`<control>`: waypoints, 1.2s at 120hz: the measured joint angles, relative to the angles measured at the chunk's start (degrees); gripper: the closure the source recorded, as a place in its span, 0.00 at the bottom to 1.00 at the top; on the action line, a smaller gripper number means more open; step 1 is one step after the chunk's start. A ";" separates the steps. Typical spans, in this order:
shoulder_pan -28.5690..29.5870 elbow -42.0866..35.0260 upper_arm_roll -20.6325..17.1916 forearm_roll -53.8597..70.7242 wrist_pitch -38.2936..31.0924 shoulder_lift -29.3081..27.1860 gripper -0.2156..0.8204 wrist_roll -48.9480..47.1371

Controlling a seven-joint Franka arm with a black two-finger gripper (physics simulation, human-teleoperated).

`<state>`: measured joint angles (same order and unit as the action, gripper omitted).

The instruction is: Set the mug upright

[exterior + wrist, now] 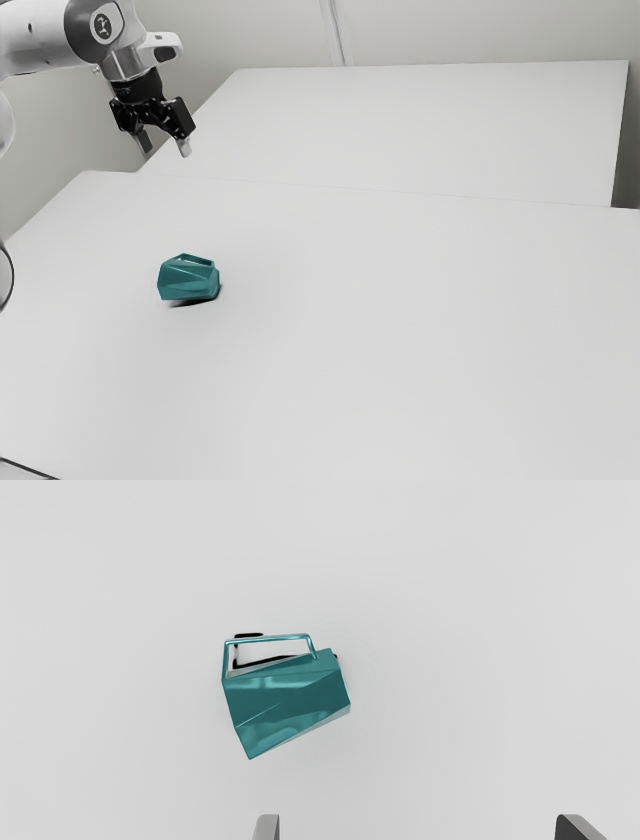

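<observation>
Teal faceted mug (188,282), quantity one, on its side on white tabletop (380,330), one handle (267,639), one black gripper (166,149) raised above, two fingers wide apart, empty, one round arm emblem (103,26), illegible.

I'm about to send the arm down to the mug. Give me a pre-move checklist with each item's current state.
1. Gripper open and empty: ok, the fingers stand wide apart with nothing between them.
2. Mug in the wrist camera's sight: ok, whole outline visible.
3. Mug lined up with the gap between the fingers: not ok, it sits off toward one finger's side.
4. Space around the mug on the table: ok, nothing stands beside it.
5. Mug upright: not ok, it lies on its side, handle out to one side.
6. Inside of the mug empty: cannot tell, its interior is hidden.
</observation>
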<state>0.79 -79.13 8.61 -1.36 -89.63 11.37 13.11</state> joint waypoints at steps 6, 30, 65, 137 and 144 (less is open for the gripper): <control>0.00 0.00 0.00 -0.01 0.02 0.00 0.21 -0.05; -0.01 -0.06 0.00 -0.04 0.05 0.04 0.21 -0.21; 0.81 -8.99 3.27 -4.73 -0.34 -3.09 0.21 0.13; 9.93 -15.82 12.52 -33.18 -4.89 6.83 0.21 23.40; 10.86 -16.10 12.49 -34.94 -5.71 8.76 0.21 25.55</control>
<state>11.65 -95.23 21.10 -36.31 -95.34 20.14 38.66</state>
